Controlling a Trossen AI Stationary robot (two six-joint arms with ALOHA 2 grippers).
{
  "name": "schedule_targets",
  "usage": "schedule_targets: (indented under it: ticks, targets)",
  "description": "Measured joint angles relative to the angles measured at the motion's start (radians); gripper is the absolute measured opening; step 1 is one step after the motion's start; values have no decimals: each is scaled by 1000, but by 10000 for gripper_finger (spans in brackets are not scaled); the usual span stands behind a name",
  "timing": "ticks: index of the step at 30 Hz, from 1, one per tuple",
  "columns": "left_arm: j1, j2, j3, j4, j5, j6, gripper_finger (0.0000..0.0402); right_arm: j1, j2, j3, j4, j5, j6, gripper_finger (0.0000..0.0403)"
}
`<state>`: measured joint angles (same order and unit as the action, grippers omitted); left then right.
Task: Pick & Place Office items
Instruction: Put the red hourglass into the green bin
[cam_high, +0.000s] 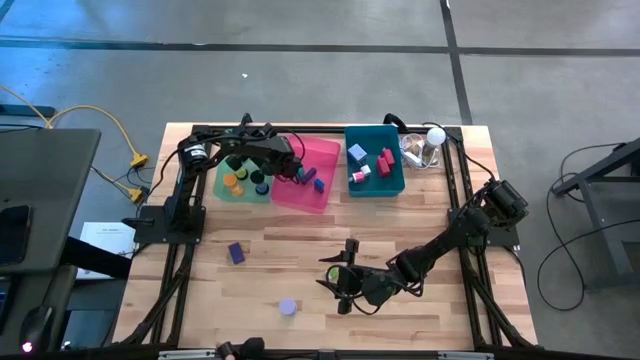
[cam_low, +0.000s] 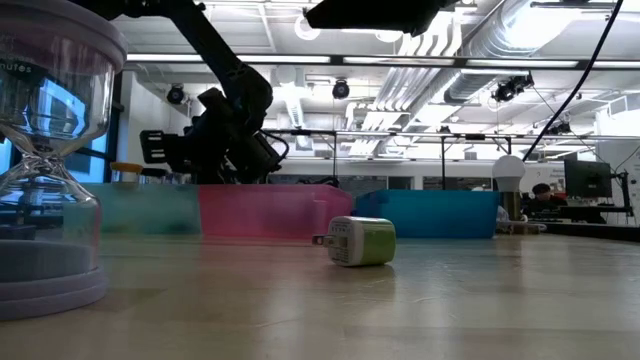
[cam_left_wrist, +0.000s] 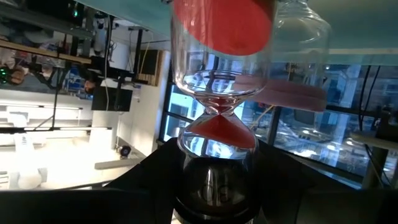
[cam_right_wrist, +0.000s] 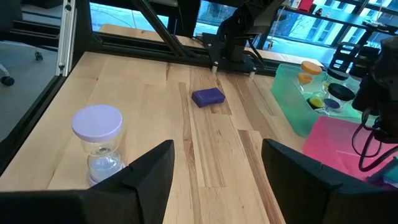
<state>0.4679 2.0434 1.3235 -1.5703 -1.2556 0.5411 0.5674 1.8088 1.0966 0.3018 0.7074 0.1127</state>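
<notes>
Red sand timer fills the left gripper's view, pinched and half hidden; right gripper gapes empty.

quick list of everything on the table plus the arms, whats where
bins: three, green, pink, teal, in a row at the table's back
round pieces: several, black and orange, in green bin
blocks: several, red, pink, blue, in teal bin
purple block: one, on bare table
lavender-topped hourglass: one, front of table
plug: one, green-white, beside right gripper
ball-topped gadget: one, white, right of teal bin
left gripper: over back of green bin, holding red-sand hourglass
right gripper: open, empty
</notes>
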Motion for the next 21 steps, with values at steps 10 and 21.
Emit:
schedule_targets:
  ticks: [10, 21]
  targets:
    - [32, 37, 0, -12, -12, -26, 166, 0, 0, 0, 0, 0, 0, 231]
    - [-11, 49, 1, 6, -15, -31, 166, -10, 0, 0, -11, -6, 15, 231]
